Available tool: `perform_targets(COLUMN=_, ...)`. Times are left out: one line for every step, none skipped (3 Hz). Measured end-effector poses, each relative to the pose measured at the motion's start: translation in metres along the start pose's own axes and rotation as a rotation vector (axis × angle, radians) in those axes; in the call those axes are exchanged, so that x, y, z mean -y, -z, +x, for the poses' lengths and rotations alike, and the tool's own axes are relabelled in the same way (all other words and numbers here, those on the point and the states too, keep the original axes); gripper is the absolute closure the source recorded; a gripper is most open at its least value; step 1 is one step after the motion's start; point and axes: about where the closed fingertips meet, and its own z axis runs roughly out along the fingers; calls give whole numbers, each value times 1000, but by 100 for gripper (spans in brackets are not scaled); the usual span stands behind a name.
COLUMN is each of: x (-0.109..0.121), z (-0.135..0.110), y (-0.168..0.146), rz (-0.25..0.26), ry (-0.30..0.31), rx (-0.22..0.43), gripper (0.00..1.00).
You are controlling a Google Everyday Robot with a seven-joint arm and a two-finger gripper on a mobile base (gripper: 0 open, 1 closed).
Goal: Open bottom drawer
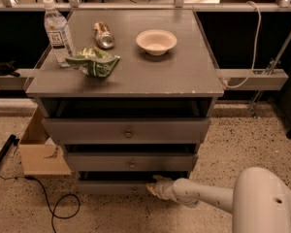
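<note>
Arm point(218, 198) in white casing at lower right, stretched leftward low over speckled floor point(233, 140). At its tip, gripper point(154, 187), up against the upper edge of the bottom drawer point(111, 187), just right of that drawer's centre; state of the jaws lost against the dark gap there, so open or closed: cannot tell. Bottom drawer lowest in the grey stack, narrowest front of three, dark slot above it, seemingly set back furthest. Just above, mid-sized drawer point(97, 161) with small round knob point(132, 164); above that, widest drawer point(87, 130), then an open dark recess under the top. Left of the stack, cardboard box point(39, 152) on the floor, black cable point(53, 205) looping in front. On the counter point(184, 76), nearest the front edge, crumpled green bag point(94, 63); just left of it, upright water bottle point(58, 30); further back, can point(104, 35) lying on its side; right of the can and well apart, pale bowl point(156, 41). Beyond the right edge, white cord point(254, 38) hanging to a rail point(262, 76).
</note>
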Motion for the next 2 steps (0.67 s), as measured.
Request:
perform_targets(x=-8, z=5, y=18, rz=2, ry=-21, rx=-6, gripper=100)
perform_targets(x=-8, z=5, y=18, rz=2, ry=-21, rx=-6, gripper=96)
